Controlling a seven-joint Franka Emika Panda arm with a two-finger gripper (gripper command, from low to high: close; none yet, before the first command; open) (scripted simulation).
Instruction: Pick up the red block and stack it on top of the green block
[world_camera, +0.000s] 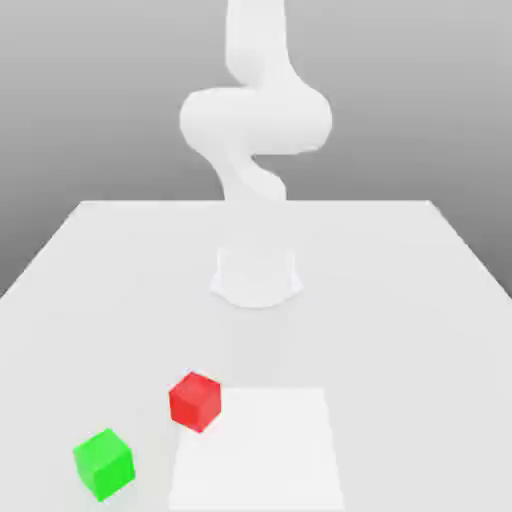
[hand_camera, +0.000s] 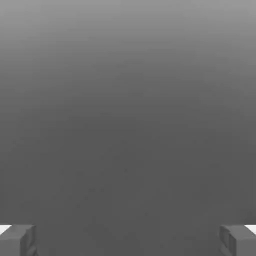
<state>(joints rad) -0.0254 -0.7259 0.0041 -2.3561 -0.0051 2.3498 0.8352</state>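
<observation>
The red block (world_camera: 195, 401) rests on the white table (world_camera: 400, 300) near its front, toward the exterior view's left. The green block (world_camera: 103, 464) sits on the table a short way further front and left of it, and the two do not touch. In the hand view my gripper (hand_camera: 128, 240) is open. Its two grey fingertips (hand_camera: 17, 240) stand far apart with nothing between them, against a plain grey background.
The white arm (world_camera: 255, 120) rises from its round base (world_camera: 257, 275) at the table's middle and bends overhead. A brighter white square patch (world_camera: 255, 450) lies on the tabletop just to the right of the red block.
</observation>
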